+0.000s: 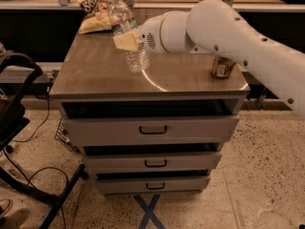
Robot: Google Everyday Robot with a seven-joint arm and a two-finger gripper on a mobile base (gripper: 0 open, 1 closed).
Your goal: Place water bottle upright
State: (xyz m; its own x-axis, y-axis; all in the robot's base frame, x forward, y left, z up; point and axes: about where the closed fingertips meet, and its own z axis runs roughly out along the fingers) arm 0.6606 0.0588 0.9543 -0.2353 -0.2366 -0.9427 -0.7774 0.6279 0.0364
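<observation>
Bottle gripped over the bench, leaning.

Camera view: the gripper (128,38) sits over the bench's (95,78) back left part, its jaws pinching the water bottle (120,17) around the middle. The bottle tilts, white cap up and to the left, base low over the benchtop; contact I cannot tell. A chip bag (94,9) lies behind, and a can (222,67) stands far right, partly behind the arm (238,37).
</observation>
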